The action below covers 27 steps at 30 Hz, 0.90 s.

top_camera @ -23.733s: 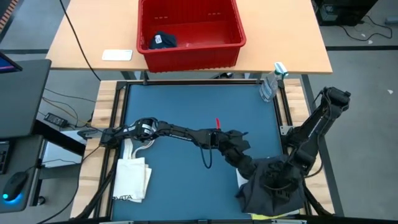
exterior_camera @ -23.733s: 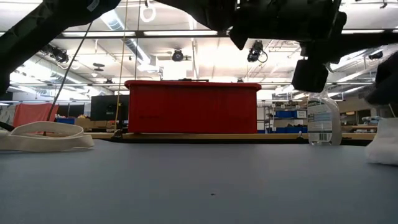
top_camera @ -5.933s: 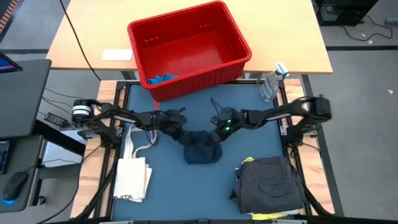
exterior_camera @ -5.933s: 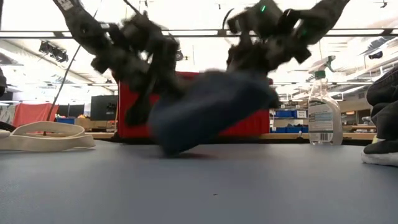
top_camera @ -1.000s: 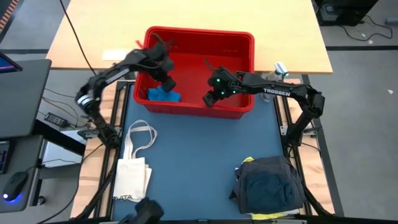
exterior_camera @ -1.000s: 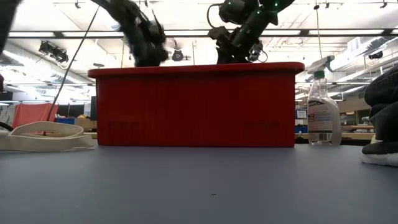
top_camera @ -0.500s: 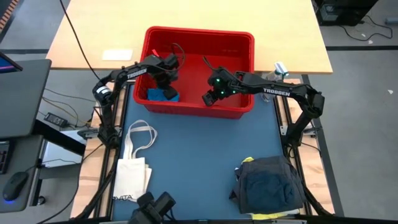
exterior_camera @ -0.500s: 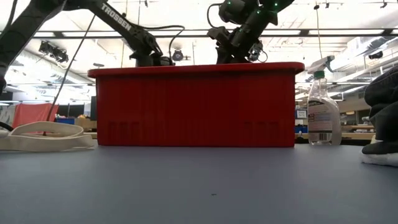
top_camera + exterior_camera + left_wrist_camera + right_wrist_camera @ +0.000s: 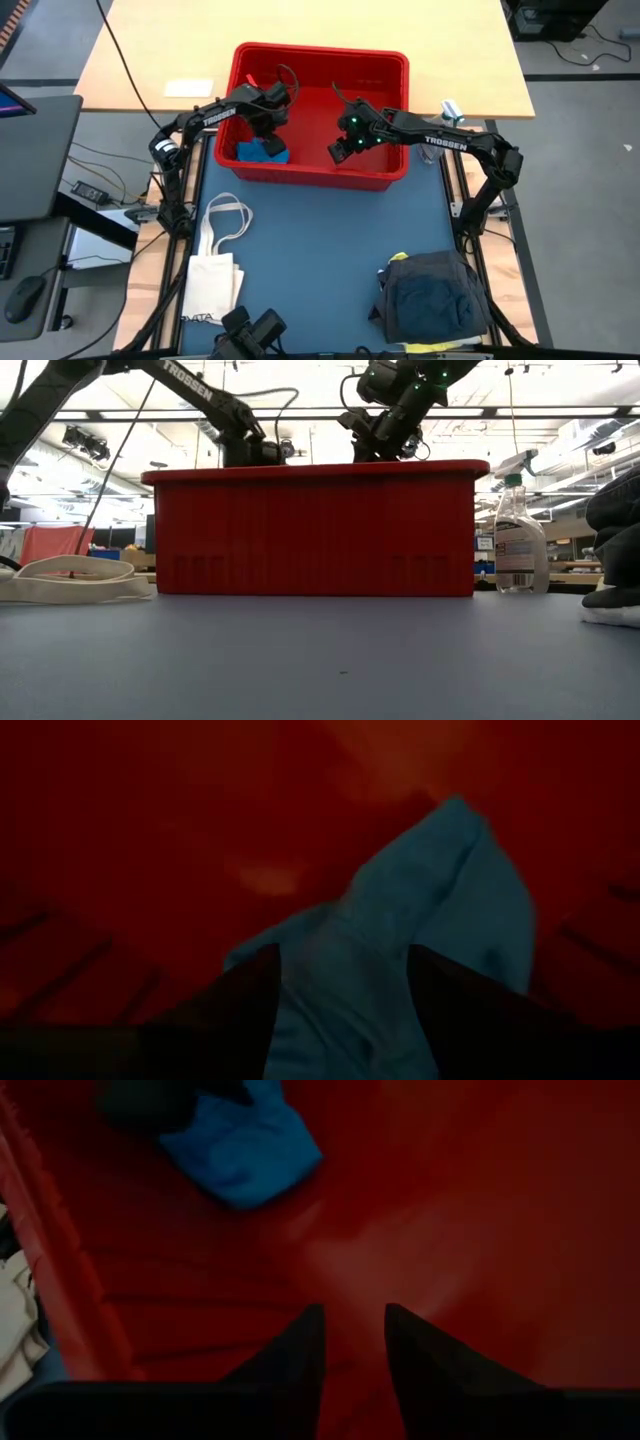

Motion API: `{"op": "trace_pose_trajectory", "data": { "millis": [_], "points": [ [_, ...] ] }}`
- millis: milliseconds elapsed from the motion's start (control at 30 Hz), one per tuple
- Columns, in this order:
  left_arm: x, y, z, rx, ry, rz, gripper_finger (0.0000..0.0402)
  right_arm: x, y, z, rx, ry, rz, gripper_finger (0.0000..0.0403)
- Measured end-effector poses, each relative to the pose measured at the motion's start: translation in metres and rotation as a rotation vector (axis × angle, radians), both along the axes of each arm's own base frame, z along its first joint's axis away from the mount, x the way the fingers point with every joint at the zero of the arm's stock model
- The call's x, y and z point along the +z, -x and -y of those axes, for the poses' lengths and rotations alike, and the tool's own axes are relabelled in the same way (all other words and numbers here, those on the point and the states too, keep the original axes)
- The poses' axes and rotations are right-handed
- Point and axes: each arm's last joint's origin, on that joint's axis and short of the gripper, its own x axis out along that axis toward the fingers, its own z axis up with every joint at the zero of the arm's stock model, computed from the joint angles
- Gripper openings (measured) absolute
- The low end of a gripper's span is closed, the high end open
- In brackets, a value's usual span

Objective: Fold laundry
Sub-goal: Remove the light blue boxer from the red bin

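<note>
Red bin's (image 9: 315, 528) front wall hiding both grippers and the blue cloth (image 9: 262, 151) from the low view, folded dark grey garment (image 9: 616, 510) cut off at that picture's right edge, yellow piece (image 9: 440, 347) barely peeking beneath the pile.

We see a small blue cloth (image 9: 264, 152) crumpled in the red bin (image 9: 390, 68), at its near-left corner, lying on the bin floor w/ one fold peaking up. In the right wrist view it shows as a bunched bright-blue lump (image 9: 245, 1145). A dark grey garment (image 9: 435, 297) lies folded at the table's near-right corner, w/ a darker navy piece (image 9: 432, 306) on top. A yellow edge (image 9: 440, 348) peeks out below.
</note>
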Motion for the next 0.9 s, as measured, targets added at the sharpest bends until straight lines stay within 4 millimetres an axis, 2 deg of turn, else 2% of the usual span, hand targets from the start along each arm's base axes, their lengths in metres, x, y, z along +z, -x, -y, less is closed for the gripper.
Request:
{"op": "trace_pose_trajectory", "data": {
  "millis": [233, 333, 433, 533, 600, 700, 800, 900],
  "points": [
    [-0.03, -0.002, -0.009, 0.04, 0.064, -0.062, 0.0223, 0.0, 0.001, 0.002, 0.006, -0.009, 0.005, 0.0113],
    [-0.042, -0.003, -0.011, 0.041, 0.093, -0.096, 0.0202, 0.0, 0.001, 0.002, 0.028, -0.018, 0.011, 0.0113],
    [-0.043, -0.003, -0.009, 0.02, 0.101, -0.112, 0.0143, 0.0, 0.001, 0.001, 0.043, -0.022, 0.014, 0.0113],
    [-0.038, -0.005, -0.007, -0.014, 0.092, -0.107, 0.0049, 0.0, 0.001, 0.001, 0.043, -0.023, 0.015, 0.0113],
    [-0.028, -0.006, -0.006, -0.025, 0.073, -0.089, 0.0017, 0.001, 0.001, 0.002, 0.04, -0.023, 0.015, 0.0112],
    [-0.005, -0.009, -0.005, -0.031, 0.03, -0.046, 0.0014, 0.001, 0.002, 0.003, 0.04, -0.027, 0.018, 0.0111],
    [0.04, -0.011, -0.001, -0.038, -0.064, 0.047, 0.0011, 0.003, 0.003, 0.003, 0.057, -0.027, 0.03, 0.0111],
    [0.098, -0.008, 0.009, -0.047, -0.189, 0.177, 0.001, 0.01, 0.005, 0.002, 0.079, -0.007, 0.051, 0.0111]
  ]
}}
